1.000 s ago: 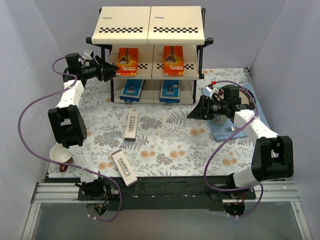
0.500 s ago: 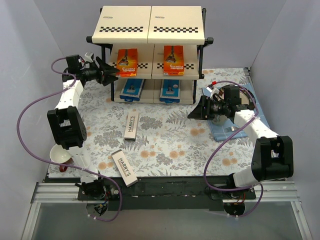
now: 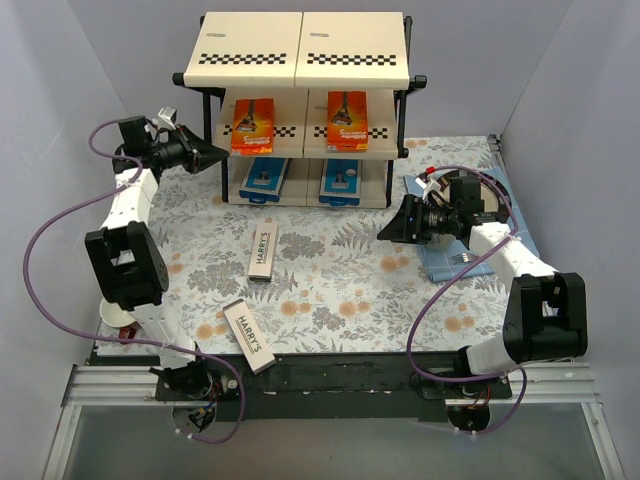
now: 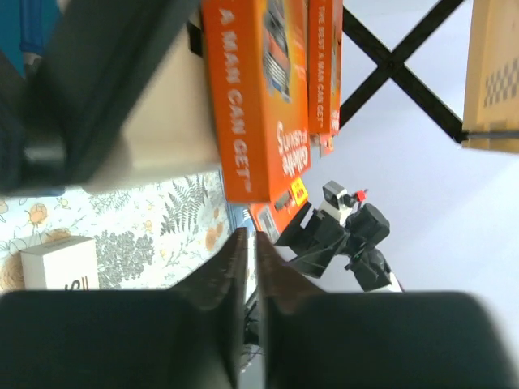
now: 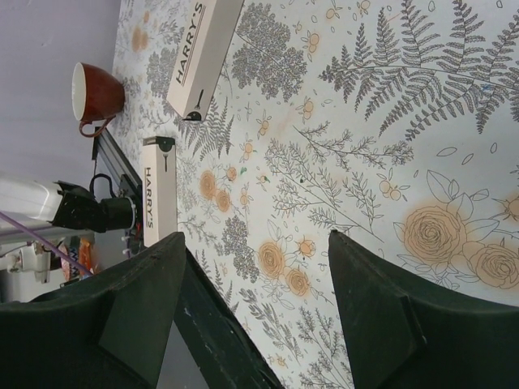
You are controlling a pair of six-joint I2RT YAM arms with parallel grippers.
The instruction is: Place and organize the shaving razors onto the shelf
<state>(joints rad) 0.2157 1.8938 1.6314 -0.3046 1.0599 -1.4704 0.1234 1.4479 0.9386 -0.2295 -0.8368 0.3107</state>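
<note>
The left arm (image 3: pixel 128 205) stood raised and bent, the left gripper (image 3: pixel 214 157) pointing rightward, its fingers pressed nearly together on nothing. The right arm (image 3: pixel 505 255) stretched leftward, the right gripper (image 3: pixel 386 232) spread wide, empty.

Two orange Gillette cards (image 3: pixel 253 122), two blue-and-white boxes (image 3: pixel 264 180), two white HARRY'S boxes (image 3: pixel 262 251); one shelf (image 3: pixel 300 45); one mug (image 5: pixel 96 93).

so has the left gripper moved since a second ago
Yes. The left gripper has backed off leftward, away from the left end of the shelf.
</note>
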